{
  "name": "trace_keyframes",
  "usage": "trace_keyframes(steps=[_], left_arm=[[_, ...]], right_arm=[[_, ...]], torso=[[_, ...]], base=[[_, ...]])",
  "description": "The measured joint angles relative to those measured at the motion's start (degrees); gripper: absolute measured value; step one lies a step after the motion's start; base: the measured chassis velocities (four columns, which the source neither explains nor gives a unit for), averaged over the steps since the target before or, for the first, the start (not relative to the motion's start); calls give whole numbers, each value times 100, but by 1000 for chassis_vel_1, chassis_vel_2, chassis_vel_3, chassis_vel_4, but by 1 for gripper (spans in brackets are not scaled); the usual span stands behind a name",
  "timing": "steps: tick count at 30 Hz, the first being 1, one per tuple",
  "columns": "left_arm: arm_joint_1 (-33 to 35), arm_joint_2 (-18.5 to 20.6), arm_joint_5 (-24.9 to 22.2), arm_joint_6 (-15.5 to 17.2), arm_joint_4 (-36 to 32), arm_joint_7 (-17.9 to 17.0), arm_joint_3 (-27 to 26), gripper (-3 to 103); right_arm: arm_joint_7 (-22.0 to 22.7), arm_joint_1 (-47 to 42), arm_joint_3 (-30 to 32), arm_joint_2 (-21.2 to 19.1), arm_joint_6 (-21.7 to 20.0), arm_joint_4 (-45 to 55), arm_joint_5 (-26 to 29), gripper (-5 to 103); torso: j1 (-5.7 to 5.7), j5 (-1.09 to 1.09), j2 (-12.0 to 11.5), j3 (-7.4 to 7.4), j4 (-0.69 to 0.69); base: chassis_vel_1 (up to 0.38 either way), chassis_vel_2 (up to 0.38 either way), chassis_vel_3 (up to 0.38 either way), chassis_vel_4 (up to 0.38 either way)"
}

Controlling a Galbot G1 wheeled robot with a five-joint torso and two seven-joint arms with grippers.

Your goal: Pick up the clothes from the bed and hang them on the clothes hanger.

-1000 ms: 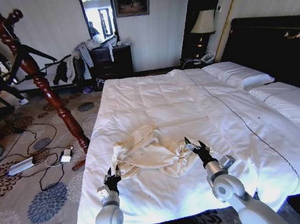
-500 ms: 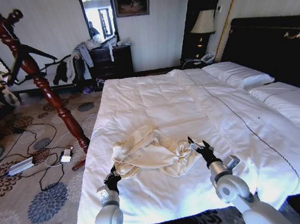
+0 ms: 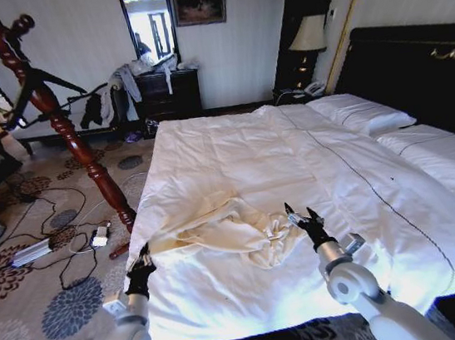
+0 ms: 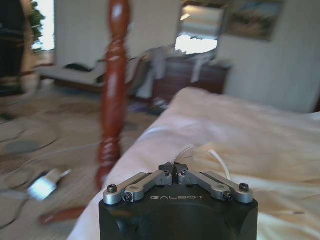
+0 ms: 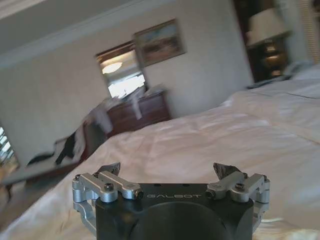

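The cream shirt [image 3: 235,229] lies on the white duvet of the bed [image 3: 292,153], near its foot. One edge is drawn out in a long strip toward the bed's left side. My left gripper [image 3: 143,261] is at that side edge, shut on the end of the strip; in the left wrist view its closed fingertips [image 4: 174,169] meet the cream fabric [image 4: 200,152]. My right gripper [image 3: 301,217] hovers open just right of the shirt, with nothing between its fingers [image 5: 169,170]. A black clothes hanger [image 3: 48,80] hangs on the red-brown coat stand [image 3: 82,151].
The coat stand's post [image 4: 114,95] rises close to the bed's left side. Cables and a power strip [image 3: 32,250] lie on the patterned carpet. A dark dresser [image 3: 167,94] with garments stands at the far wall. Pillows [image 3: 363,114] and the black headboard [image 3: 416,70] are at right.
My left gripper has moved left to the bed's side edge, dragging one edge of the shirt out into a stretched strip. The right gripper has barely moved and stays open.
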Motion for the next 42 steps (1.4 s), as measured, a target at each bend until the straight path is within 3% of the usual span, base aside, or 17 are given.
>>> trace_keyframes(steps=[4, 7, 9, 12, 15, 20, 23, 26, 29, 30, 35, 37, 39, 42], left_arm=[[-165, -279, 9, -27, 336, -221, -180, 0], [-222, -334, -16, -64, 428, -237, -250, 0], [-313, -376, -74, -82, 510, -250, -355, 0], [-401, -384, -122, -82, 559, -271, -436, 0], [-571, -348, -160, -58, 639, -304, -536, 0], [-640, -315, -161, -47, 693, -304, -575, 0], [-726, -189, -244, -15, 750, -314, -668, 0], [-746, -138, -292, -3, 751, -321, -693, 0], [-752, -107, -344, 12, 738, -324, -696, 0], [-752, -107, -344, 12, 738, -324, -696, 0], [-812, -23, -391, 49, 726, -325, -675, 0], [-815, 7, -398, 58, 717, -327, -675, 0], [-817, 103, -427, 92, 678, -336, -679, 0], [-817, 131, -445, 108, 660, -344, -687, 0]], right_arm=[[-28, 431, -538, -593, -9, -395, -66, 100], [-85, 729, -791, -767, -24, -659, -24, 100], [-202, 1379, -1265, -872, -82, -1029, 141, 100], [-261, 1915, -1670, -828, -139, -1310, 230, 100], [-389, 3353, -2761, -406, -480, -2101, 327, 100], [-304, 4076, -3171, -80, -981, -2447, 663, 100], [399, 4718, -3502, 332, -1911, -2953, 867, 100], [762, 4860, -3543, 387, -2369, -2978, 980, 100], [1716, 4979, -3446, 381, -3475, -2548, 1914, 100], [1716, 4979, -3446, 381, -3475, -2548, 1914, 100], [2538, 4928, -3016, 303, -4145, -1782, 3440, 100], [2711, 4916, -2976, 315, -4257, -1742, 3588, 100], [3245, 4851, -2907, 363, -4627, -1728, 3926, 100], [3499, 4788, -2843, 394, -4762, -1721, 4207, 100]], torso=[[0, 0, 0, 0, -1], [0, 0, 0, 0, -2], [0, 0, 0, 0, -1], [0, -1, 0, 0, -1], [0, 3, -1, 2, 0], [2, -3, -1, 2, 5], [2, -1, -2, 2, 0], [2, 0, -2, 1, 0], [1, 0, -1, 1, -1], [1, 0, -1, 1, -1], [0, -1, -1, 0, -1], [0, -1, 0, 0, -1], [0, 0, 0, 0, 0], [0, 0, 0, 0, -1]], base=[[0, 0, 0, 0], [0, 0, 0, 0], [0, 0, 0, 0], [0, 0, 0, 0], [0, 0, 0, 0], [0, 0, 0, 0], [0, 0, 0, 0], [0, 0, 0, 0], [0, 0, 0, 0], [0, 0, 0, 0], [0, 0, 0, 0], [0, 0, 0, 0], [0, 0, 0, 0], [0, 0, 0, 0]])
